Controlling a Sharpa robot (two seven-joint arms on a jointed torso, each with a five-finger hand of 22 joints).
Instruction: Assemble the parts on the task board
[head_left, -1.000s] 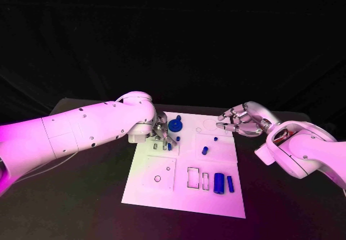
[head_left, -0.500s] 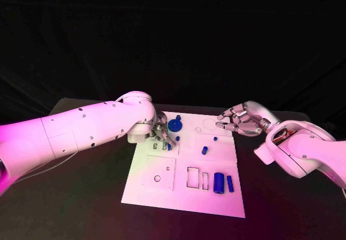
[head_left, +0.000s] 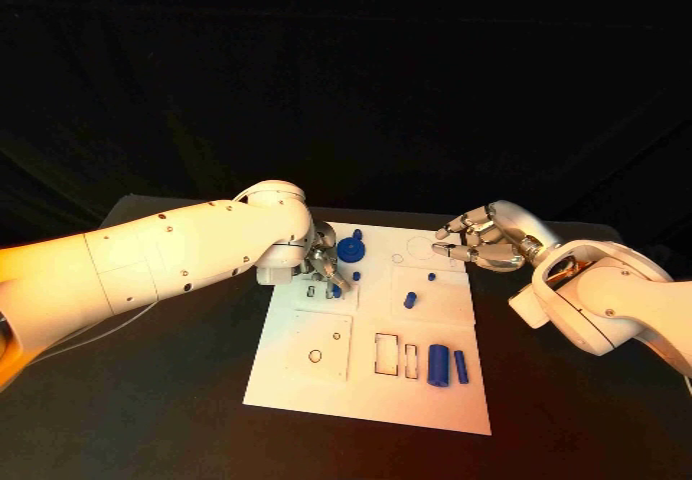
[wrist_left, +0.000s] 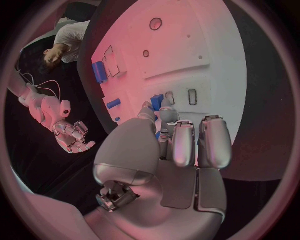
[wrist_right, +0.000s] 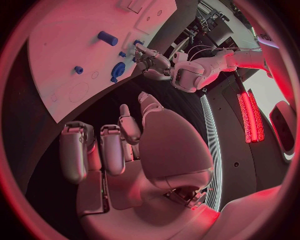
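Left robot hand (head_left: 320, 268) first: from my station I see it hanging low over the upper left part of the white board (head_left: 303, 385), fingers bunched downward around a small blue part (head_left: 336, 291). The left wrist view suggests that part (wrist_left: 157, 101) sits right at the fingertips, beside two little rectangular slots, but I cannot tell whether it is actually pinched or only touched. Just past the fingers, toward the far edge of the board, lies a round blue gear-like piece (head_left: 352, 250). Moving right, a short blue peg (head_left: 410, 299) lies near the board's middle, tilted, with a smaller blue stud (head_left: 430, 277) beyond it. Nearer me, two blue bars (head_left: 437, 365) lie side by side next to empty rectangular cutouts, their long axes running from my side toward the far side. Right robot hand (head_left: 482, 241) hovers over the board's far right corner above the dark tabletop (head_left: 173, 420), fingers curled in, holding nothing I can make out. My reading is that the left hand is the working one: its part lies straight beneath it, so the move looks like a short downward press, while the bars sit well apart from either hand.
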